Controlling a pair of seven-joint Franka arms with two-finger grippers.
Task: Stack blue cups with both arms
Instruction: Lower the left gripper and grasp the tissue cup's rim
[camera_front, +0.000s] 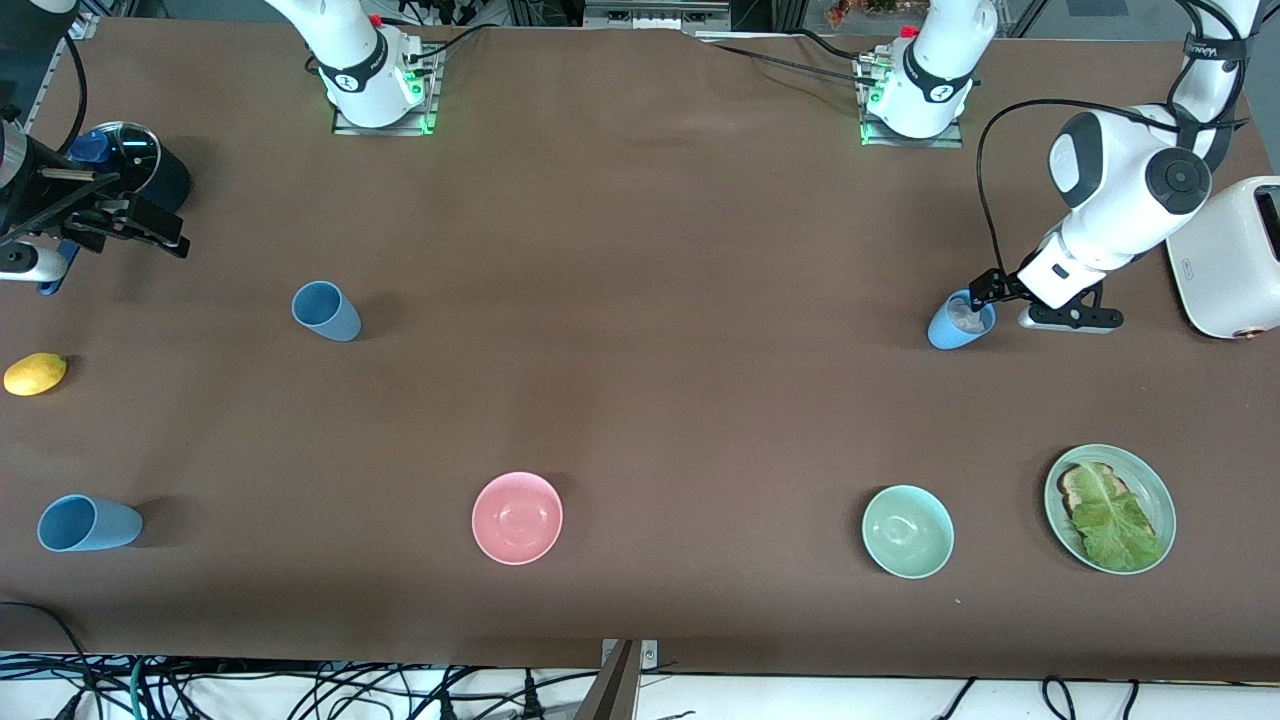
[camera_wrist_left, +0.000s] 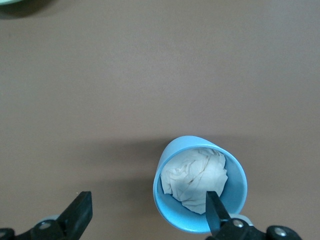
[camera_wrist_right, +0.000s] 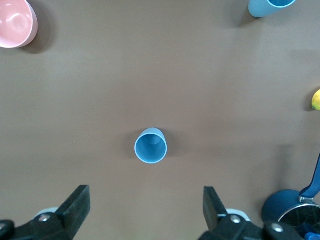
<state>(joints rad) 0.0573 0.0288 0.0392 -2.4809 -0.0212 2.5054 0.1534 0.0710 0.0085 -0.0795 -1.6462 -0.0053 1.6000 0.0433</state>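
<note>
Bright, even overhead light; soft shadows beside each blue cup (camera_front: 327, 311); all views sharp

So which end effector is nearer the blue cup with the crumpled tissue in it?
Left. The left end effector is open right at the tissue-filled blue cup, one finger over its rim. The right end effector waits open at the right arm's end of the table.

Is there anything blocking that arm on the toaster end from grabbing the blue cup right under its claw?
Nothing stands between them: the open left gripper is already at the blue cup, one finger above its rim. The cup does hold a crumpled white wad, which could hinder stacking.
</note>
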